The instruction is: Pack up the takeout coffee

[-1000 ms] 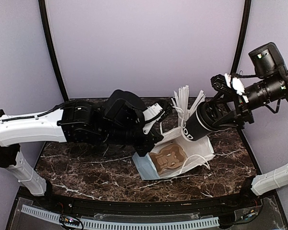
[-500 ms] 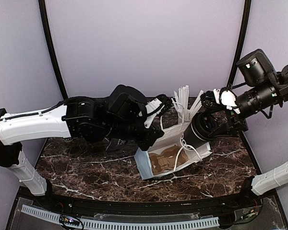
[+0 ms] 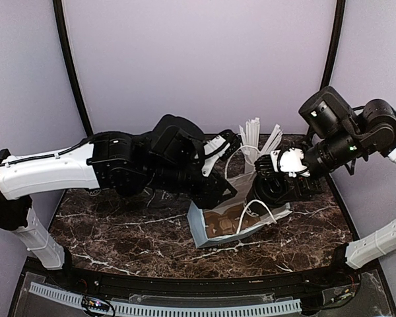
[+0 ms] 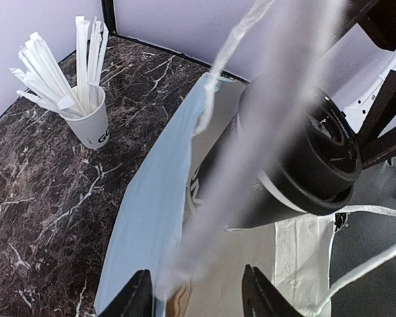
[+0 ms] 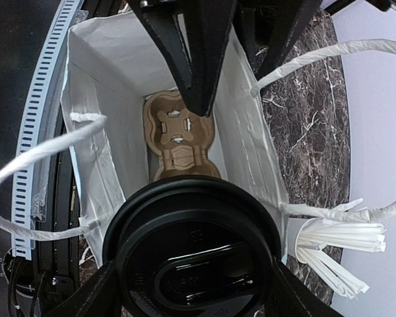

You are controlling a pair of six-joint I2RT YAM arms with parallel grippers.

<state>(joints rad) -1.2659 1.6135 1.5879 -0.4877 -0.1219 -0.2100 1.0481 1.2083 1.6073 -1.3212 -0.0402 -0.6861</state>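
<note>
takeout coffee (image 5: 195, 257): paper cup with dark sides and a black plastic lid. it sits at the open mouth of the white paper bag (image 5: 105, 79), base pointing in and lid facing back at the right wrist camera. it is above the brown cup carrier (image 5: 181, 135) on the bag floor and not yet seated in a well.

handling (judgement):
- the cup is light if empty, but the fill is unknown, so treat it as holding liquid.
- the paper wall is soft and will dent under a hard pinch.
- the press-fit lid could pop if it is squeezed or knocked on the bag rim.
- the coated side is likely a bit slick.
- the best hold is across the body just under the lid rim, where the rolled edge stiffens it. keep off the lid itself.

right gripper (image 5: 191, 292): clamped on the cup, one finger on each side of the body. the right arm comes in from the right, elbow high, wrist tipped down toward the bag.

left gripper (image 4: 198, 294): fingers spread apart, with a twisted paper bag handle (image 4: 219, 66) running between them. the near part of the handle is blurred, so whether it rests on a finger is uncertain. the left arm is stretched high above the marble table (image 4: 39, 198), wrist at the bag's rim.

a white cup of wrapped straws (image 4: 89, 125) stands near the bag, apart from it.
</note>
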